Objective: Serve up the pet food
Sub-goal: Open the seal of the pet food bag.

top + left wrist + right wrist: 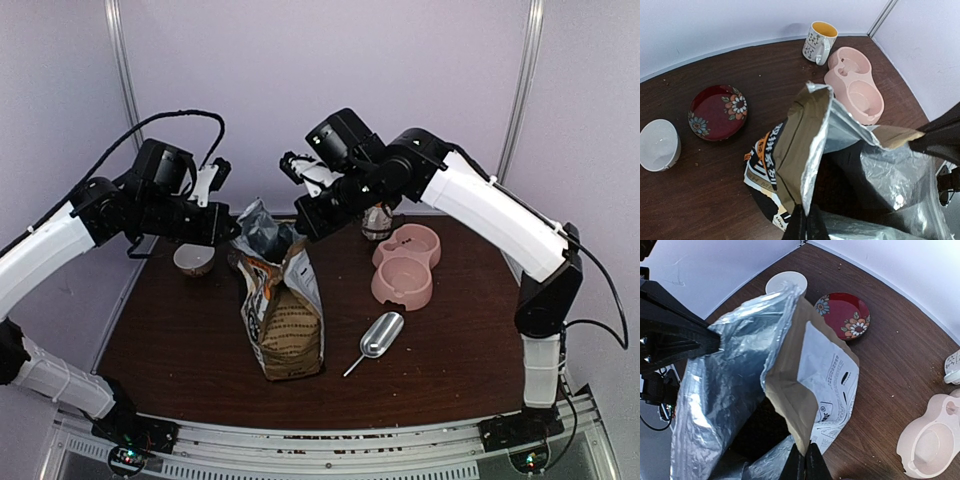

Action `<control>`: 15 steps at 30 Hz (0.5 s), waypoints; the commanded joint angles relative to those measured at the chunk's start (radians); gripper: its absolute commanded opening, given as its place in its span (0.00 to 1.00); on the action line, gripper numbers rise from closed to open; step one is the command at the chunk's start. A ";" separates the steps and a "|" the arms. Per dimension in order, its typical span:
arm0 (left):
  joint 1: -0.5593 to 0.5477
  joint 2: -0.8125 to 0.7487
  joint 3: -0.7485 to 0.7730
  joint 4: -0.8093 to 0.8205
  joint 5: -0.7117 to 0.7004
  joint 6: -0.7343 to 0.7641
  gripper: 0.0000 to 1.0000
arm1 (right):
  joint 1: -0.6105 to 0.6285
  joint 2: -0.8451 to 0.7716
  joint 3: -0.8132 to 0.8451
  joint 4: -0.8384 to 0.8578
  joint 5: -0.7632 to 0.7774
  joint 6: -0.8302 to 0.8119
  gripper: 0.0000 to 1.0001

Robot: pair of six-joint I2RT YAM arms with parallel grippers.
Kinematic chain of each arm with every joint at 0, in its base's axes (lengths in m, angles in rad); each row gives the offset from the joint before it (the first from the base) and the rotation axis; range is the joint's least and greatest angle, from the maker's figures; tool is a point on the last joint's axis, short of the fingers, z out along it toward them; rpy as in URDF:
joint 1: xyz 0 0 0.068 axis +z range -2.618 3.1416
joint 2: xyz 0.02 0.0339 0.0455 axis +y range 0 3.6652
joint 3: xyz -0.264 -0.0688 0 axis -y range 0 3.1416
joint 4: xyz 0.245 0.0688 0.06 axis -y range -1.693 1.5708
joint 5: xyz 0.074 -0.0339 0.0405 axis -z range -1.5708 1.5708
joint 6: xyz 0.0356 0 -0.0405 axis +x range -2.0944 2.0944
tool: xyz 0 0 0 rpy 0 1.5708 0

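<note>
Both hands are on the bag (285, 320) here. My left hand (232, 228) is pinched shut on the left edge of the mouth, and my right hand (300, 225) is clamped on the opposite edge. The top is spread open between them with the foil lining showing. The bag stands upright mid-table (180, 340). It's too dark inside to actually see the kibble, so I can't tell how full it is. The metal scoop (378, 338) lies on the table just right of the bag, with the pink double bowl (405, 268) behind it and a mug (819, 42) past that. The red saucer (717, 112) and white bowl (659, 145) sit off to the bag's left.
</note>
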 commanded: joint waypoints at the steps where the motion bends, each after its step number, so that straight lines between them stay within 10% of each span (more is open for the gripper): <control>1: 0.016 -0.034 0.053 -0.082 -0.034 0.075 0.00 | -0.041 -0.102 0.029 -0.033 0.130 -0.044 0.00; 15: 0.022 -0.034 0.077 -0.171 -0.027 0.130 0.00 | -0.054 -0.121 0.012 -0.022 0.059 -0.064 0.00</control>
